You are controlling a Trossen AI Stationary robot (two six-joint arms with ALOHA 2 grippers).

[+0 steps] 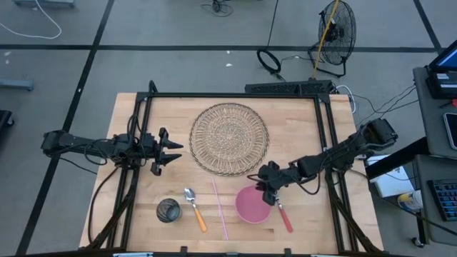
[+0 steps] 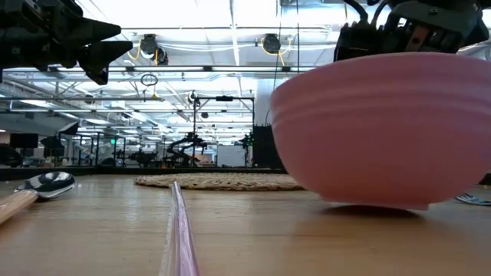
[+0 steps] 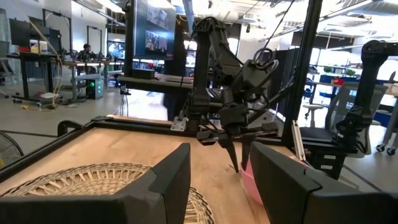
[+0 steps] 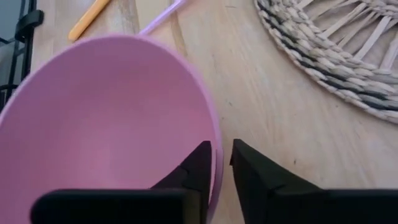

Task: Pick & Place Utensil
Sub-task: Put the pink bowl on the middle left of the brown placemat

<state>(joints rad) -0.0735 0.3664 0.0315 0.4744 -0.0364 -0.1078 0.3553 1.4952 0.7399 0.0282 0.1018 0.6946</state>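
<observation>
Right gripper (image 1: 270, 187): you see it at the rim of the round pink bowl (image 1: 253, 205), fingers nearly closed with the rim between them, gripping it.
Red-handled utensil (image 1: 285, 217): lies on the wooden table (image 1: 300, 128) just beside the bowl, under the right arm.
Left gripper (image 1: 170, 153): hangs with fingers apart, empty, beside the round woven wicker mat (image 1: 228, 137).
Orange-handled metal spoon (image 1: 194, 207): near the table's front edge, between a dark cup (image 1: 168, 210) and a pink straw (image 1: 219, 208).

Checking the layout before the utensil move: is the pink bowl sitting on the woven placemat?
No, the round pink plastic bowl rests on the bare wooden table, beside the round woven wicker placemat.
</observation>
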